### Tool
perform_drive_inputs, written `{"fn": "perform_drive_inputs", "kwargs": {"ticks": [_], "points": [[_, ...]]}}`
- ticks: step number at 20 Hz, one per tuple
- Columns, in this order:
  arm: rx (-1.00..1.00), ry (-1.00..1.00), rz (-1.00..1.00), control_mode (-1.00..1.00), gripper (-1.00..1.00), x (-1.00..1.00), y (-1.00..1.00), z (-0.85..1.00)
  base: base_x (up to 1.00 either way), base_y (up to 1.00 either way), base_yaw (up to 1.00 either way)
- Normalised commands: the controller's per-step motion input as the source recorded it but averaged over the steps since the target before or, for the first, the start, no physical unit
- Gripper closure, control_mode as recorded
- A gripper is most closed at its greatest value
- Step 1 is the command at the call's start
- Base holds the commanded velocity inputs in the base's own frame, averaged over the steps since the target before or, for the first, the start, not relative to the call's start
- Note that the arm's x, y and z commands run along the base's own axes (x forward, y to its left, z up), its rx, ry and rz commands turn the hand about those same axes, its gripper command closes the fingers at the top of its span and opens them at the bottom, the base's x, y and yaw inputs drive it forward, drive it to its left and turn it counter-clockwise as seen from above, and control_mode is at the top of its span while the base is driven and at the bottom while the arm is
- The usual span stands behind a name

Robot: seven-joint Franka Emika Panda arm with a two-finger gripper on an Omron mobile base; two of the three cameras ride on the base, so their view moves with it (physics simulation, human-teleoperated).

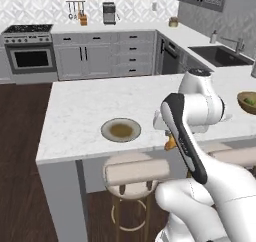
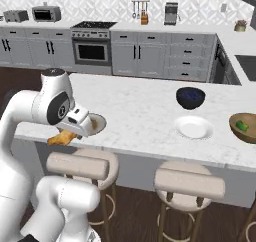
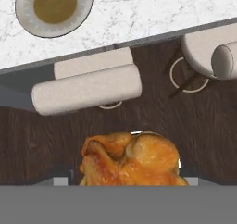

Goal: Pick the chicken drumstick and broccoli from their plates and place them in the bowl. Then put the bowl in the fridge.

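White marble bench [image 1: 75, 116] runs across the middle of both base views, with grey cabinets and an oven behind it and dark wood floor below. Near its front edge, left of centre in the left base view, sits the greyish-olive plate [image 1: 121, 130], bare. The pincer [image 2: 64, 136] hangs just past that edge, at the left of the right base view, closed on the chicken drumstick [image 3: 130, 160], which shows golden-orange at the bottom of the hand view above a padded stool [image 3: 87, 88] and the floor. The white plate [image 2: 194, 127] lies right of centre in the right base view, beside a dark blue-black bowl [image 2: 190, 97]. At the far right edge, the wooden bowl [image 2: 244, 127] holds the broccoli [image 2: 242, 125].
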Motion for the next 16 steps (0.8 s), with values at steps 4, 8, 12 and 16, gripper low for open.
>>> {"fn": "perform_drive_inputs", "kwargs": {"ticks": [4, 8, 12, 16], "points": [[0.0, 0.0, 0.0, 1.0, 1.0, 0.0, 0.0, 0.0, -0.36, -1.0, 0.0], [0.0, 0.0, 0.0, 1.0, 1.0, 0.0, 0.0, 0.0, -0.24, -1.0, 0.0], [0.0, 0.0, 0.0, 1.0, 1.0, 0.0, 0.0, 0.0, -0.04, -1.0, 0.0], [0.0, 0.0, 0.0, 1.0, 1.0, 0.0, 0.0, 0.0, 0.03, -1.0, 0.0]]}}
